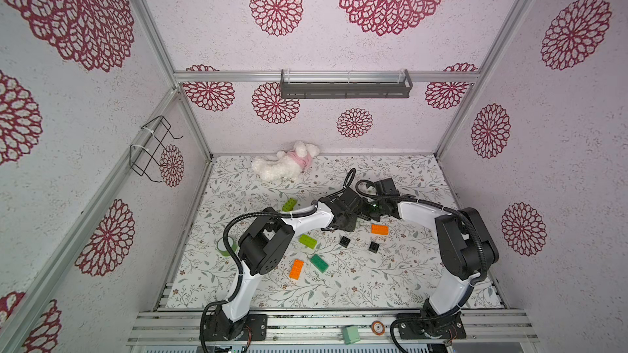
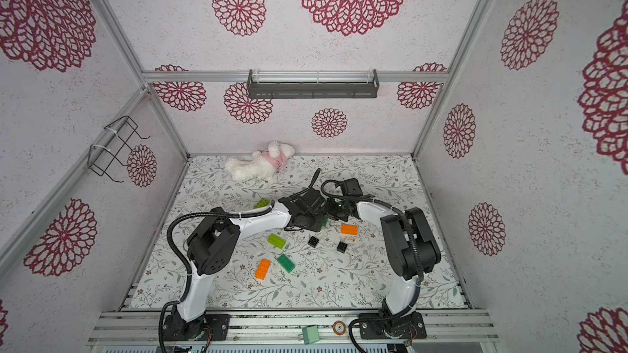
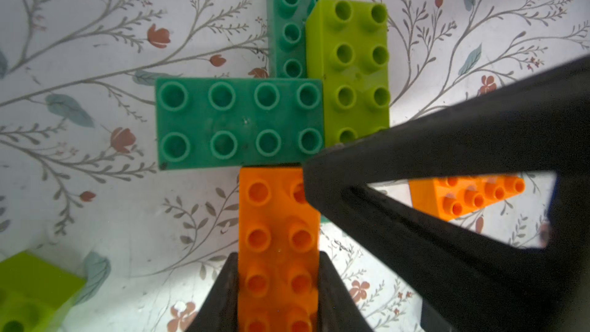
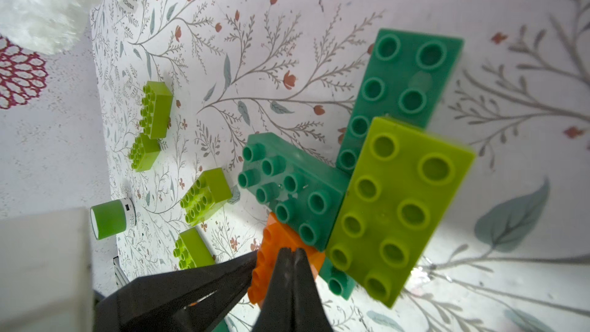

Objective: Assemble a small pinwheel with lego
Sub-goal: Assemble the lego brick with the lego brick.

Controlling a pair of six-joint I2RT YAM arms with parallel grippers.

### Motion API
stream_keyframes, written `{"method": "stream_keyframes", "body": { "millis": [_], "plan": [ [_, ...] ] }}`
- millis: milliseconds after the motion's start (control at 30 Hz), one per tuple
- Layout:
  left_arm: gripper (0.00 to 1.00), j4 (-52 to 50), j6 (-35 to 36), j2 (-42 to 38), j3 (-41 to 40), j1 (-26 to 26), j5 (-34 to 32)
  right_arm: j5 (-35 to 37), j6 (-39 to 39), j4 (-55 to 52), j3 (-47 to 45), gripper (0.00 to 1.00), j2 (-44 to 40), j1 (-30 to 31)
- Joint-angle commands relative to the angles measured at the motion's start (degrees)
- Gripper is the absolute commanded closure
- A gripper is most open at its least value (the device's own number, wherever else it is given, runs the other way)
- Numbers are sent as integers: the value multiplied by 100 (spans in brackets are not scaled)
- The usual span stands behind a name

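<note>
Wrist-view detail, unseen from above: left jaws tight on orange brick, right jaws nearly closed together.

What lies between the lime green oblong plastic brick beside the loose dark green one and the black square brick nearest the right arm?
Another black square brick, touching neither the lime green brick nor that black brick, in both top views.

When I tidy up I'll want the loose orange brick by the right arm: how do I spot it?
On the flowered mat, follow the right arm toward its tip; the orange brick lies just before it, on the base side. The other loose orange brick lies beside a dark green brick; this one's nearest neighbour is a small black brick.
</note>
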Motion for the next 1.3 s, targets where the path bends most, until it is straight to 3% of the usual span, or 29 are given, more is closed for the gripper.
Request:
{"method": "stream_keyframes", "body": {
  "millis": [0,300,667,1100,1267],
  "plan": [
    [74,-108,178,147,117,-82,-113,344,-158,-266,163,100,50,78],
    [67,-59,190,147,82,-88,-64,432,-133,-221,-106,100,-17,88],
    [50,83,162,68,-9,-82,-54,529,-147,-277,-354,100,-178,86],
    [51,345,144,-248,-467,-38,-95,559,-116,-228,-352,100,-178,91],
    [41,786,110,-511,-757,39,225,425,-101,-214,-198,100,-163,118]
  ]
}}
